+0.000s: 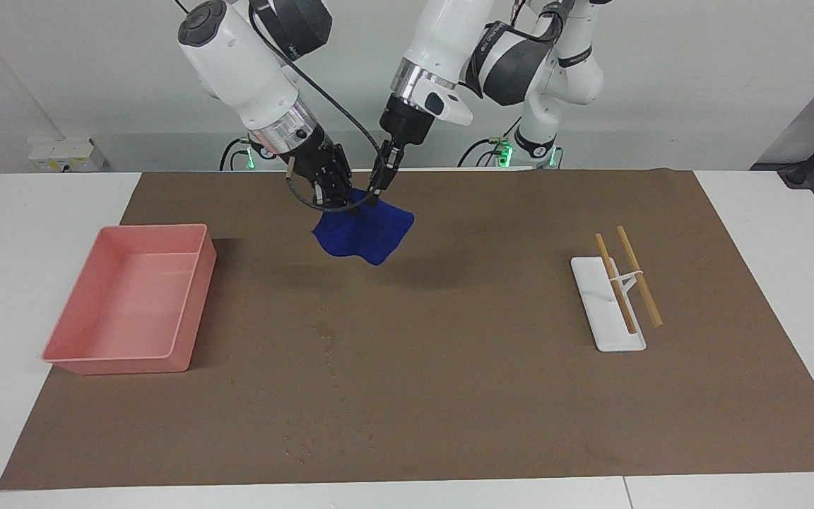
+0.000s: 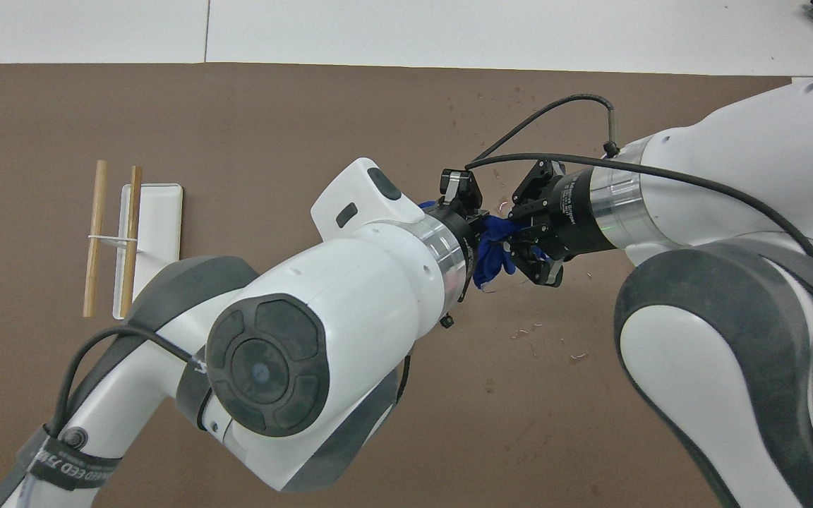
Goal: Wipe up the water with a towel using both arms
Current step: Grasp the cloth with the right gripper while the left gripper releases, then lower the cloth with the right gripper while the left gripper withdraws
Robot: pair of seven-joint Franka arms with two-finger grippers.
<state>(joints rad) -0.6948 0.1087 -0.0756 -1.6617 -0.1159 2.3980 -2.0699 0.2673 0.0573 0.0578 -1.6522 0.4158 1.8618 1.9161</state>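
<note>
Towel [image 1: 364, 235] hangs gripped by both closed right gripper [image 1: 334, 200] and, seemingly, left gripper [image 1: 376, 194]; I now let go with the left, keeping hold with the right.

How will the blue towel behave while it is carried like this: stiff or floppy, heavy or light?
Probably floppy: the blue towel hangs in wavy folds below the left gripper and right gripper, both shut on its top edge. It likely weighs little, since pinches at the edge alone hold it up. It may sway when moved.
</note>
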